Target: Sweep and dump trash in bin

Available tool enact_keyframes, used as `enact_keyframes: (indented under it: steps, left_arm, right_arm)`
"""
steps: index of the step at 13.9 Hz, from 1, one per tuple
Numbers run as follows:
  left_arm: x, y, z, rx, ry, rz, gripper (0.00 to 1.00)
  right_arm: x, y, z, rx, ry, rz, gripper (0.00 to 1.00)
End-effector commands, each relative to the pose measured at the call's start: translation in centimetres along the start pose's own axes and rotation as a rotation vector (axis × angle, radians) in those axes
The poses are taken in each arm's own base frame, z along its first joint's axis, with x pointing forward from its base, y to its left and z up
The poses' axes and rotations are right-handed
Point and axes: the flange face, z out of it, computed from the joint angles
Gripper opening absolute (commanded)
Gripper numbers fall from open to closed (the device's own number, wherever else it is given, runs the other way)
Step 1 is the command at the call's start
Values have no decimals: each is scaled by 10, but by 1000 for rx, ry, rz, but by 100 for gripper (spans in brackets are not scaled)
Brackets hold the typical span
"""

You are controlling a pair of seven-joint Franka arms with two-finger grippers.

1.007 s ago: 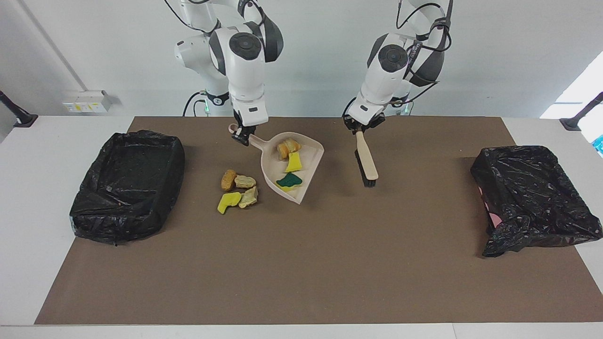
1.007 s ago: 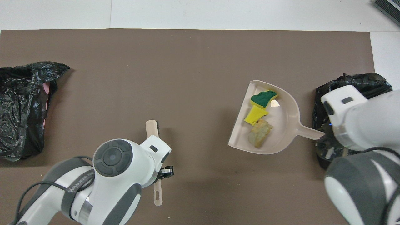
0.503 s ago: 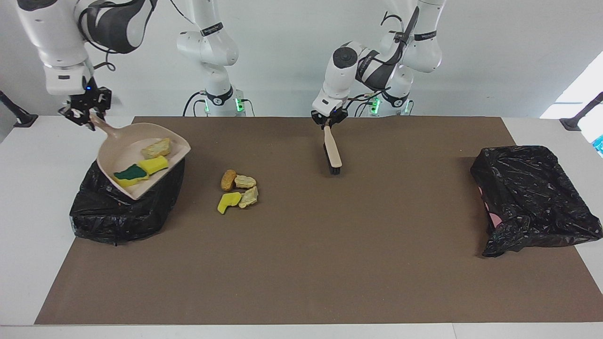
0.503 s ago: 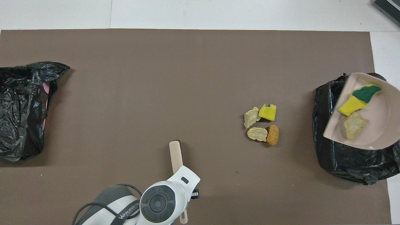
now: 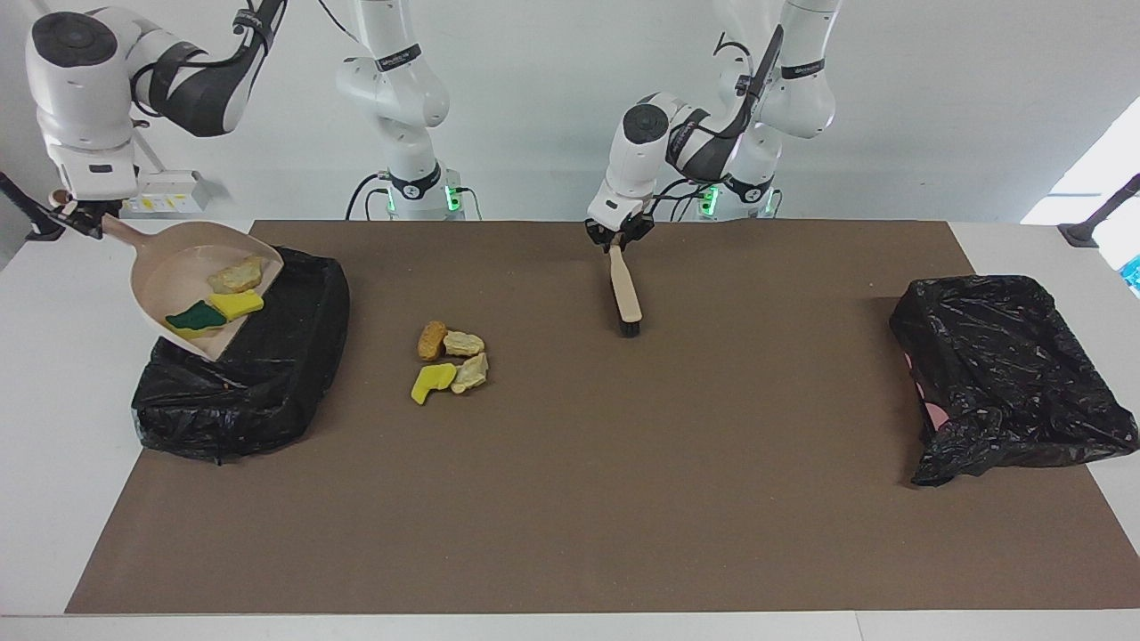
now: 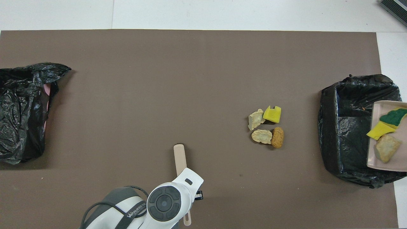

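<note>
A: Over the black-lined bin (image 5: 240, 356) at the right arm's end of the counter (image 5: 570, 499), the right hand (image 5: 73, 216) pinches the handle of the beige dustpan (image 5: 160, 276), raised and tilted with its open lip toward the bin's middle.

B: And the load?

A: Three pieces of trash lie in the pan: a beige lump (image 5: 237, 275), a yellow sponge piece (image 5: 235, 304) and a green-backed sponge (image 5: 196, 316). None has slid out yet. Four more pieces (image 5: 450, 360) sit in a tight cluster on the mat, between that bin and the brush (image 5: 624, 289).

B: What makes the dump go well?

A: Probably keeping the lip inside the bin's rim and tipping the pan steeper. The overhead view shows the pan (image 6: 386, 136) over the bin's outer edge, so pieces sliding off sideways could miss it.

B: The other arm?

A: The left hand (image 5: 617, 233) is opening around the brush handle, bristles down near the mat. A second bin (image 5: 1006, 374) sits at the left arm's end.
</note>
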Motion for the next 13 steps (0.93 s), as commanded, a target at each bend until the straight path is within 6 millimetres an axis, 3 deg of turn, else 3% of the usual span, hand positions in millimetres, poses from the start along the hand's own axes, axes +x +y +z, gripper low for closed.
enact_keyframes:
  steps: [1, 3, 4, 7, 10, 13]
  left_arm:
    - [31, -9, -19, -33, 4, -55, 100]
    - [55, -12, -34, -44, 16, -84, 100]
    - [68, -18, -42, -51, 19, -103, 100]
    - [103, -42, -64, -62, 58, -107, 100]
    - [143, -73, -100, -64, 113, -92, 100]
    - [178, -103, -147, -75, 135, -6, 100]
  right_arm:
    - [23, 2, -10, -37, -99, -134, 0]
    - [33, 2, -17, -54, -150, -174, 0]
    - [48, 5, -27, -69, -169, -197, 0]
    - [67, 3, -42, -71, -266, -237, 0]
    - [59, -9, -70, -63, -392, -243, 0]
    - [58, -29, -69, -46, -418, -251, 0]
